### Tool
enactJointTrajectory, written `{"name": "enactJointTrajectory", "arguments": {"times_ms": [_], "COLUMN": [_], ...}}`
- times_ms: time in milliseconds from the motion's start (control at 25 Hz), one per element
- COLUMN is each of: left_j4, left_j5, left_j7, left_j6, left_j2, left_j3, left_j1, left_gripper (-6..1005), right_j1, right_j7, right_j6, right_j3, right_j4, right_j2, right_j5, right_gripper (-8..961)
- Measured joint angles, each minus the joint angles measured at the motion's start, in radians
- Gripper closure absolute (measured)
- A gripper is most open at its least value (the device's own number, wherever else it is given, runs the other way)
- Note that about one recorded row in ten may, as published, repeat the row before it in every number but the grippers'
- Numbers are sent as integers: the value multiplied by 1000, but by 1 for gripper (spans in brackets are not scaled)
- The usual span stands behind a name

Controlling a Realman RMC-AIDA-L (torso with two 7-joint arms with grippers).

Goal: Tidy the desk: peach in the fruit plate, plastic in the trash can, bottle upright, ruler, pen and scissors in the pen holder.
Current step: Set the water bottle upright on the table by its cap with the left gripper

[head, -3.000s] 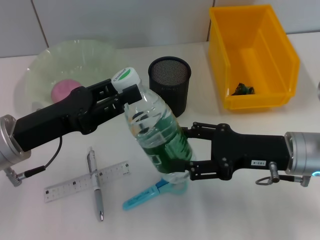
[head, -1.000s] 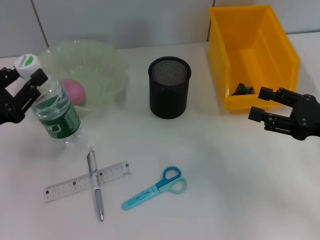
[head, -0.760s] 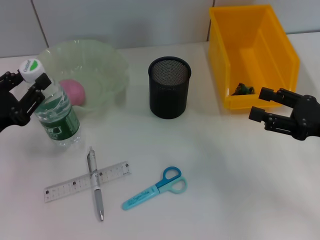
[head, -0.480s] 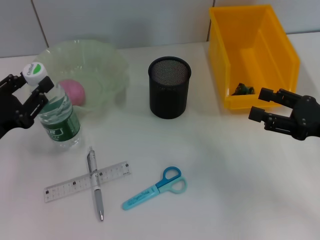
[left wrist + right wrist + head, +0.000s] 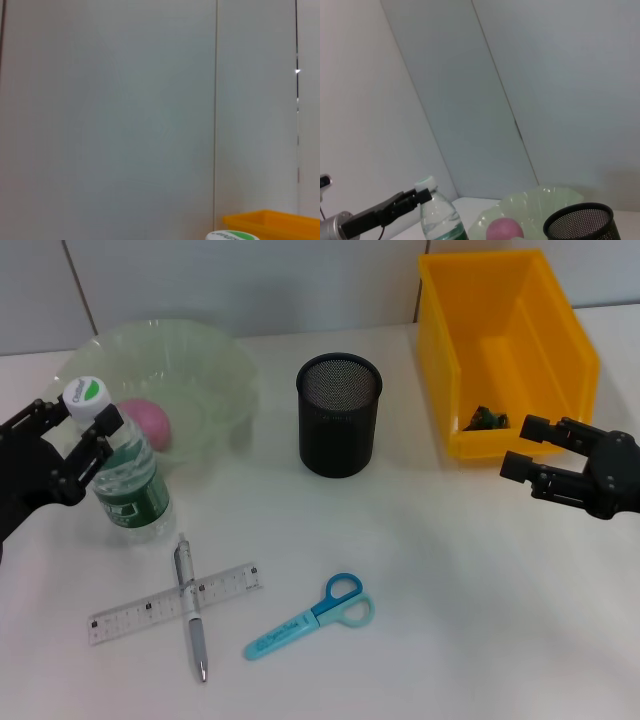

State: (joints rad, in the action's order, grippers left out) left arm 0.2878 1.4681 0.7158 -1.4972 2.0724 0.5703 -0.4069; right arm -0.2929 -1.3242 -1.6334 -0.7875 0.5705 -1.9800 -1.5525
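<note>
the bottle (image 5: 125, 480) stood nearly upright on the desk (image 5: 450, 620) just beside the plate (image 5: 200, 370), its cap between the left gripper (image 5: 78, 435) fingers, clenched on the neck. best to settle the base flat, then release straight back. the right gripper (image 5: 530, 448) hung open near the bin (image 5: 560, 340).

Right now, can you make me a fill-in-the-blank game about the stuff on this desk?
1. The pink peach lies in the green ____.
2. The pen lies crossed over the ____.
3. The left gripper is around the cap of the ____.
4. The bin beside the right gripper is coloured ____.

Missing words: plate, ruler, bottle, yellow
</note>
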Motion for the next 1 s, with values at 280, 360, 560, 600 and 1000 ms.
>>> {"name": "enactJointTrajectory", "arguments": {"times_ms": [280,360,560,600,1000], "left_j4": [-21,-22,-23,-23,-22], "left_j5": [0,0,0,0,5], "left_j7": [-32,-32,-32,-31,-32], "left_j6": [23,23,20,20,25], "left_j2": [0,0,0,0,-3], "left_j3": [0,0,-1,-1,2], "left_j1": [-2,-2,-2,-2,-3], "left_gripper": [559,560,557,556,549], "right_j1": [0,0,0,-1,-2], "right_j7": [-9,-9,-10,-10,-20], "right_j6": [0,0,0,0,5], "right_j3": [5,5,5,5,5], "right_j4": [5,6,6,6,6], "right_j2": [1,1,1,1,1], "right_j5": [0,0,0,0,0], "right_gripper": [138,138,139,139,138]}}
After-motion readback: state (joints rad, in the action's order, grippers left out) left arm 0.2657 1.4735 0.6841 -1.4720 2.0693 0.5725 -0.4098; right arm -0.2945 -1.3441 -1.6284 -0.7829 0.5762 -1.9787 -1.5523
